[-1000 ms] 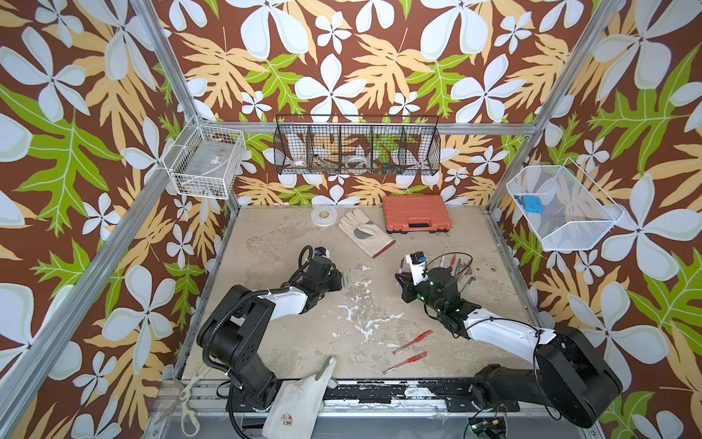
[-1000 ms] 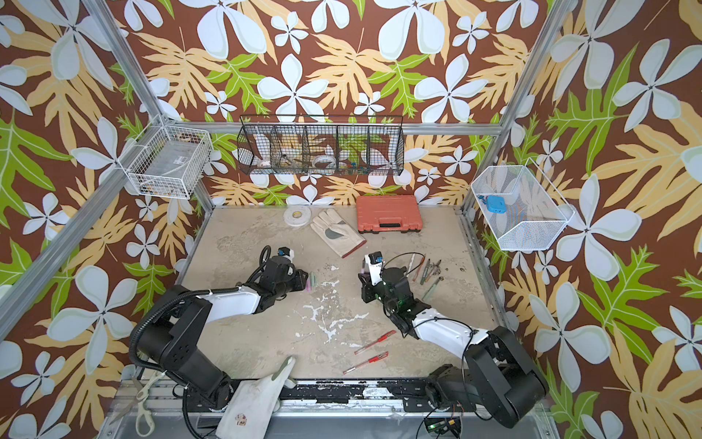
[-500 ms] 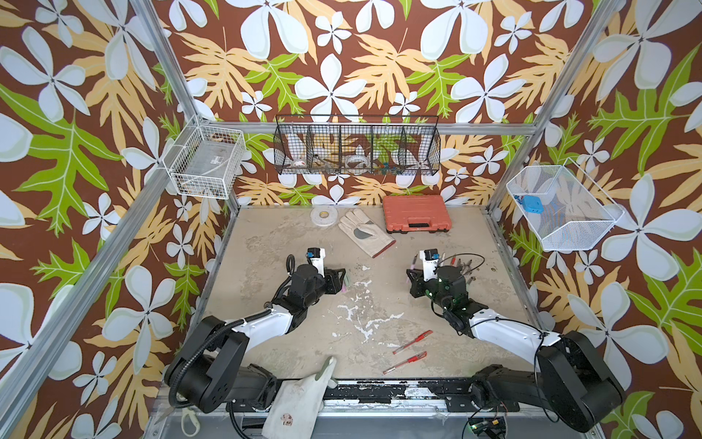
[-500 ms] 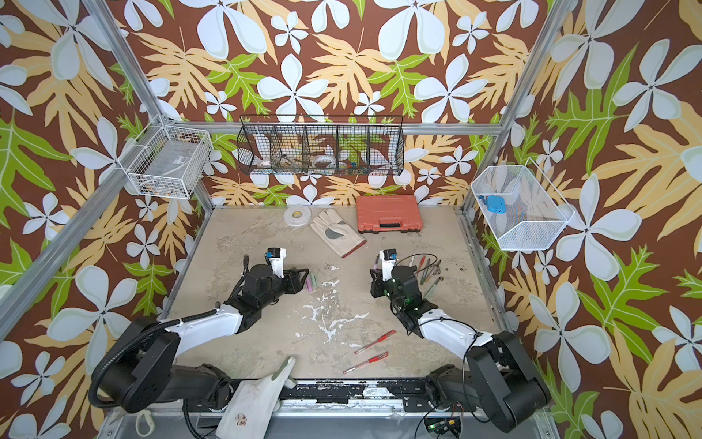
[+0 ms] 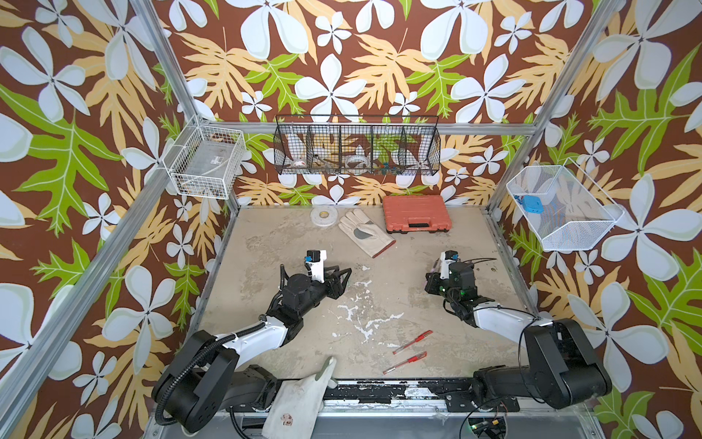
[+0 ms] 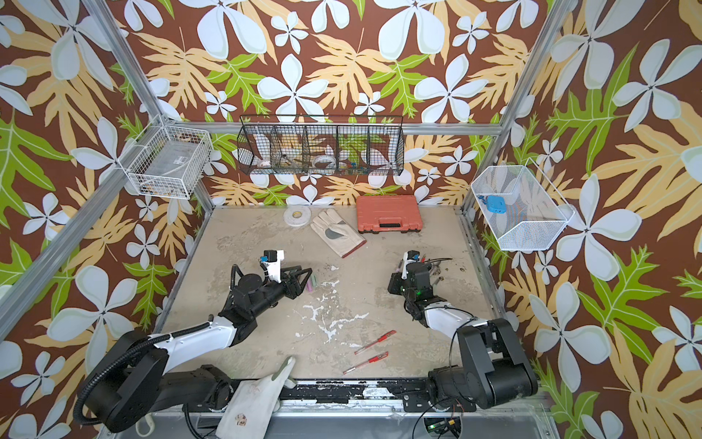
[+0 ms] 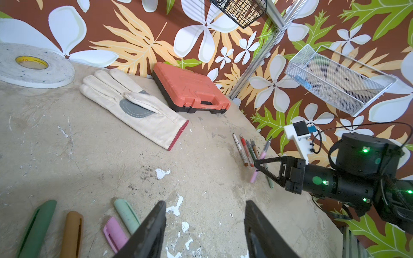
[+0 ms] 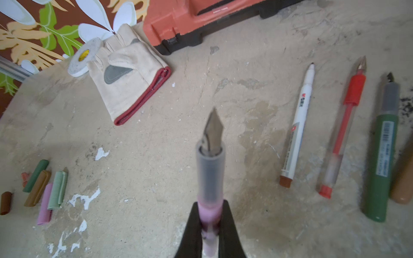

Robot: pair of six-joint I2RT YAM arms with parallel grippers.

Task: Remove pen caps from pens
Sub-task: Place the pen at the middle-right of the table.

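My right gripper (image 8: 210, 202) is shut on a pink pen (image 8: 210, 169), uncapped, its nib bare and held above the table. Beside it lies a row of uncapped pens: a white marker (image 8: 298, 125), a red gel pen (image 8: 344, 134), a dark green pen (image 8: 382, 152) and a brown pen (image 8: 404, 178). My left gripper (image 7: 205, 202) is open and holds nothing. It hovers next to loose pen caps: dark green (image 7: 36, 227), brown (image 7: 71, 234), pink (image 7: 115, 232) and pale green (image 7: 127, 214). Two capped red gel pens (image 5: 412, 341) lie near the front edge.
An orange tool case (image 5: 416, 213), a work glove (image 5: 364, 232) and a tape roll (image 5: 323, 216) lie at the back of the table. Wire baskets hang on the walls: black (image 5: 357, 146), white (image 5: 207, 163) and white mesh (image 5: 562, 209). Another glove (image 5: 300, 399) drapes over the front edge.
My left gripper has opened wider and now stands beside the caps. My right gripper has carried the pink pen to the right, toward the row of pens.
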